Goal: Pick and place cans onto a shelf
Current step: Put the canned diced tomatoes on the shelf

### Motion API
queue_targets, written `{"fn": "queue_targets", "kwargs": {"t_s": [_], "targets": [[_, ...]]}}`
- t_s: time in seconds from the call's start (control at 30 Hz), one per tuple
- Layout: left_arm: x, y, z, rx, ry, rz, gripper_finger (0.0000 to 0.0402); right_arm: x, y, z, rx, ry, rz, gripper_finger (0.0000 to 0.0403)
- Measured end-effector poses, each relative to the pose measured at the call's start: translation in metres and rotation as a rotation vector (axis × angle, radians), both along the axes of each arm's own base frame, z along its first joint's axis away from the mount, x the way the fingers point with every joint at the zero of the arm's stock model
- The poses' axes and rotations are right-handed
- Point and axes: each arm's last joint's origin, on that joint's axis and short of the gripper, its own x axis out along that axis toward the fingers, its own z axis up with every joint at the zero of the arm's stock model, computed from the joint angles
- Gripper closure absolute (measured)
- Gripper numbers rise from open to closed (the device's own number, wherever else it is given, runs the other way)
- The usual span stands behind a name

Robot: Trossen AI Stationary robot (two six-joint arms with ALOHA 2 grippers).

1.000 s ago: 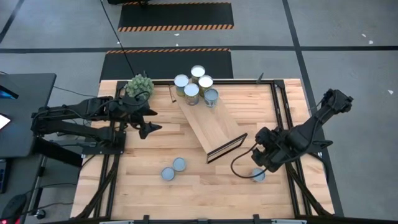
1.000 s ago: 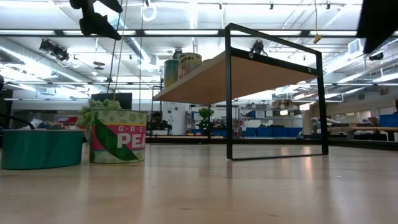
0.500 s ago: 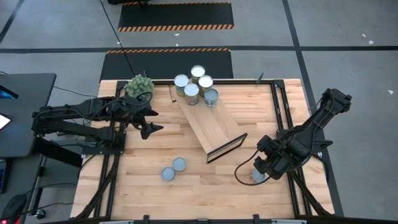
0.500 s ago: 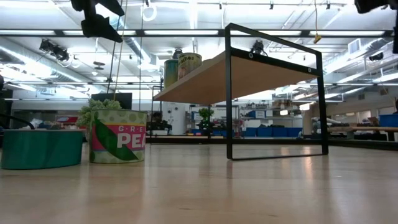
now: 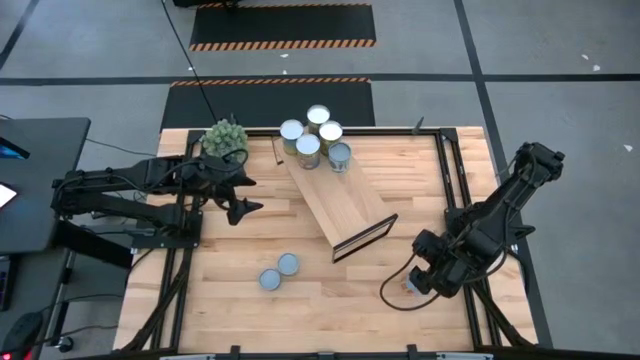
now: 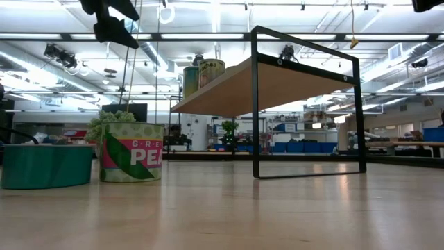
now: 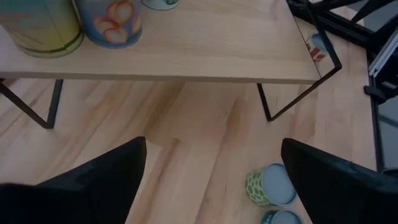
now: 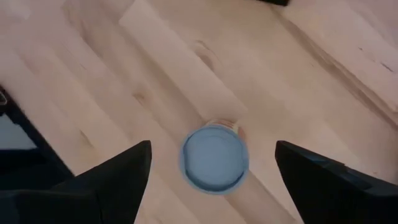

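- Shelf (image 5: 338, 200): mid-table, five cans at its far end.
- Right gripper (image 8: 211, 180): has dropped back toward the near right corner; now hangs over a lone can (image 8: 214, 158), jaws wide, nothing held. Pickup looks imminent.
- Left gripper (image 5: 243, 208): unmoved, wide, empty, left of the shelf.
- Two cans (image 5: 279, 271): near centre, untouched.

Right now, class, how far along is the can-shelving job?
Done: five cans stand on the shelf. In hand: the right hand hovers open over one can on the table. Left: that can and two more. The left hand waits open.
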Motion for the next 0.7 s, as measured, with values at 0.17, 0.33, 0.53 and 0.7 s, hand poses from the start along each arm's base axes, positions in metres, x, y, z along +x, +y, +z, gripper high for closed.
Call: {"fn": "queue_targets", "kwargs": {"t_s": [0.17, 0.33, 0.53, 0.7], "targets": [[0.0, 0.0, 0.0, 0.012, 0.002, -0.008, 0.0024, 0.005, 0.011, -0.015, -0.079, 0.046, 0.086, 0.0035], [0.0, 0.0, 0.0, 0.011, 0.002, -0.008, 0.0024, 0.013, 0.021, -0.037, -0.159, 0.141, 0.212, 0.0011], [0.0, 0.0, 0.0, 0.005, 0.002, -0.003, 0.0024, 0.02, 0.029, -0.051, -0.062, 0.246, 0.232, 0.0006], [0.0, 0.0, 0.0, 0.006, 0.002, -0.003, 0.0024, 0.021, 0.03, -0.05, -0.051, 0.221, 0.225, 0.0005]]}}
